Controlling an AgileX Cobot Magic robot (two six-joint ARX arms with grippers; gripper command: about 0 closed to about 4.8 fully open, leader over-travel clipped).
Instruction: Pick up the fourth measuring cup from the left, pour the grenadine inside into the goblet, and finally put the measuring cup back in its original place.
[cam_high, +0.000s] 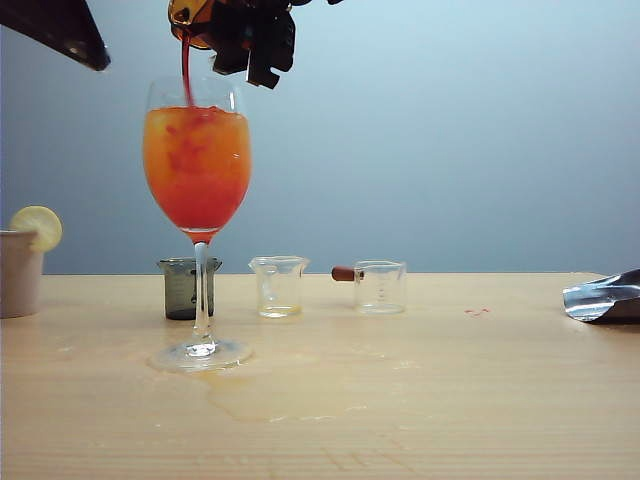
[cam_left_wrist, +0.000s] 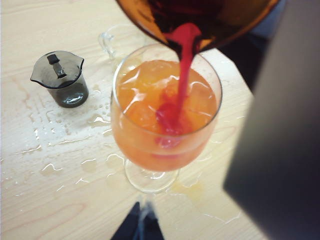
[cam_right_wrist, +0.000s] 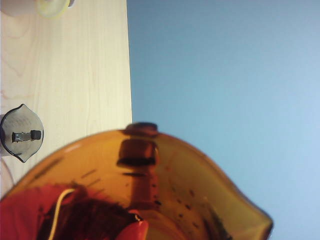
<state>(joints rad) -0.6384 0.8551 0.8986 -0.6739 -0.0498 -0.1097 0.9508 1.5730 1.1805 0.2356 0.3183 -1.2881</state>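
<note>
Exterior view: your right gripper grips the tipped amber cup, pouring grenadine into the goblet; left gripper's opening can't be told.

My amber-brown translucent measuring cup pours dark red grenadine into orange juice in clear stemmed goblet; smoky grey cup on pale wood table.

A light wooden table is spanning the full width of the exterior view, its grain running left to right. Spilled liquid is lying in patches on its surface. A plain pale blue-grey wall is standing behind it. Even, soft light is falling across both, casting only faint shadows.
</note>
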